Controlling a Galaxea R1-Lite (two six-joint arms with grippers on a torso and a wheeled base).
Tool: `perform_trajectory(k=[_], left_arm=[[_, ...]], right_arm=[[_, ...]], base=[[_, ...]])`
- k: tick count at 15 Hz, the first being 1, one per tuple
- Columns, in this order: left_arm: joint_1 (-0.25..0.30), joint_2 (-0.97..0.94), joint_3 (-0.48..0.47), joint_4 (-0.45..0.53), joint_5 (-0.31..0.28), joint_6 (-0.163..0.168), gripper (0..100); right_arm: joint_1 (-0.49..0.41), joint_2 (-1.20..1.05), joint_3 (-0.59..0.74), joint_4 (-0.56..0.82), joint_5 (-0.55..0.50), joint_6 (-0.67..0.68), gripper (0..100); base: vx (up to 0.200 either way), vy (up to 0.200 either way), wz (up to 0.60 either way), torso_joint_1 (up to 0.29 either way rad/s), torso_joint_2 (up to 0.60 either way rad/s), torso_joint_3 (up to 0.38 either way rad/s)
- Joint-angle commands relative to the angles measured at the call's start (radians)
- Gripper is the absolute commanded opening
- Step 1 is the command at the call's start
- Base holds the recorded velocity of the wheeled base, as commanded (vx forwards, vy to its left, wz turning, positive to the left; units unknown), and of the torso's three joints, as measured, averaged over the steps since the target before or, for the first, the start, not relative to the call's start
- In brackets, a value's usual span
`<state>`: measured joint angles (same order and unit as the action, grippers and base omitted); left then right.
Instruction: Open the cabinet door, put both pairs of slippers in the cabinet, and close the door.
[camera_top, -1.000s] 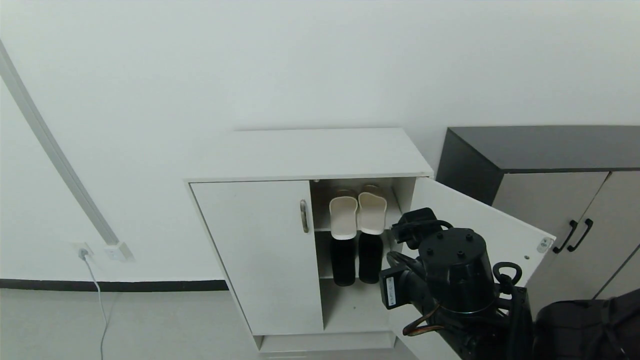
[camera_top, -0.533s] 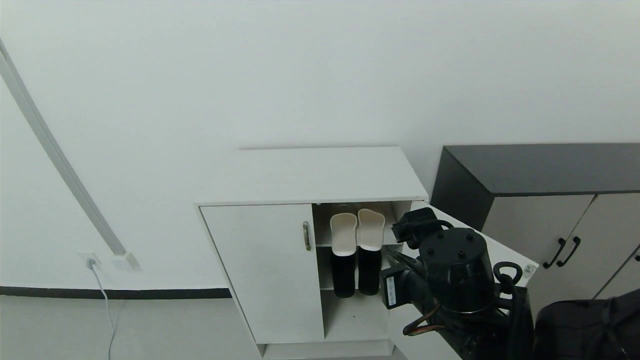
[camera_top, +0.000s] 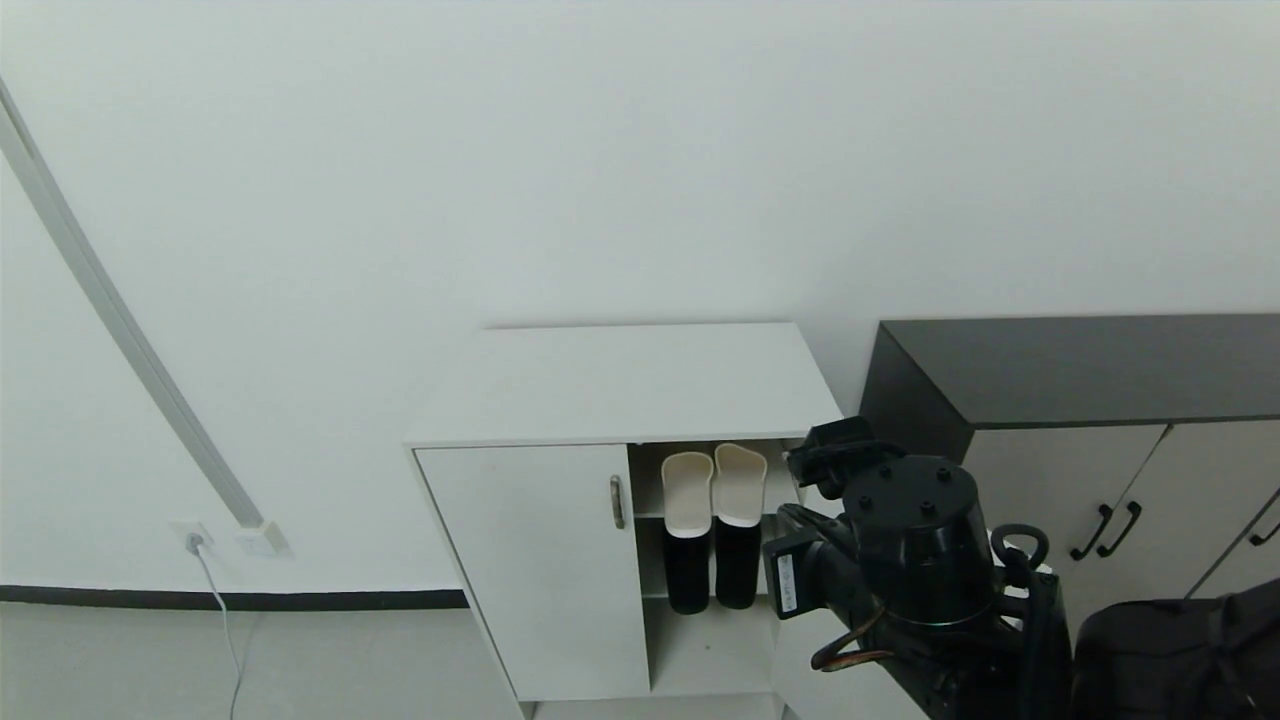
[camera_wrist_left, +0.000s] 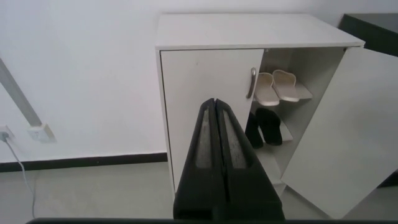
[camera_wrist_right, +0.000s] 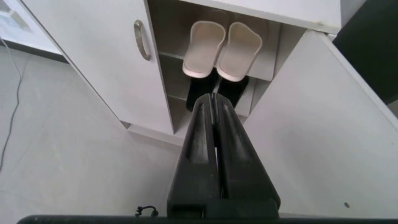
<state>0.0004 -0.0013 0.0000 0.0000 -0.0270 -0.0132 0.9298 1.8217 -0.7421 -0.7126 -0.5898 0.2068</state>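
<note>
Currently the white two-door wooden cabinet (camera_top: 620, 385) stands against the far wall, its left door (camera_top: 540, 570) shut, with a curved metal handle (camera_top: 617, 502) at its inner edge, and its right door (camera_wrist_left: 339, 137) swung open toward the near right. Inside the open right half, a pair of cream slippers (camera_top: 705, 490) lies side by side on the upper shelf, heels jutting past the shelf edge, and a pair of black slippers (camera_top: 700, 570) lies on the shelf just below them. The left gripper (camera_wrist_left: 215, 102) points at the shut left door, well apart from it, its fingers (camera_wrist_left: 204, 146) pressed together on nothing. The right gripper (camera_wrist_right: 214, 96) points into the open compartment, near the slippers without touching them, its fingers (camera_wrist_right: 200, 134) likewise closed together and holding nothing. To the right stands a dark-topped grey cabinet (camera_top: 1080, 365) with black bar handles (camera_top: 1105, 532). On the far left, a white wall socket (camera_top: 192, 540) feeds a pale cable (camera_top: 228, 630) down to the floor.
</note>
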Motion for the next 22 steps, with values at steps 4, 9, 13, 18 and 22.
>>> perform_trajectory(k=[4,9,13,18,22], left_arm=[[0.001,0.001,0.0,0.0,-0.001,-0.001,0],[0.001,0.001,0.0,0.0,-0.001,-0.002,0],[0.001,0.001,-0.002,0.0,-0.001,-0.001,0],[0.001,0.001,0.0,0.0,-0.001,-0.002,0],[0.001,0.001,-0.002,0.0,-0.001,-0.001,0]], right_arm=[[0.0,-0.004,0.009,-0.001,-0.001,0.0,0],[0.0,-0.004,0.01,0.001,0.002,-0.001,0],[-0.014,-0.002,0.009,-0.001,0.002,-0.001,0],[-0.032,0.001,0.004,0.001,0.002,-0.003,0],[-0.035,0.002,0.007,0.001,0.004,-0.003,0]], base=[[0.0,0.0,0.0,0.173,-0.36,-0.196],[0.0,0.0,-0.24,0.078,-0.16,-0.087],[0.0,0.0,-0.6,0.002,-0.01,-0.002],[0.0,0.0,0.0,0.0,0.0,0.0],[0.0,0.0,0.0,0.0,0.0,0.0]])
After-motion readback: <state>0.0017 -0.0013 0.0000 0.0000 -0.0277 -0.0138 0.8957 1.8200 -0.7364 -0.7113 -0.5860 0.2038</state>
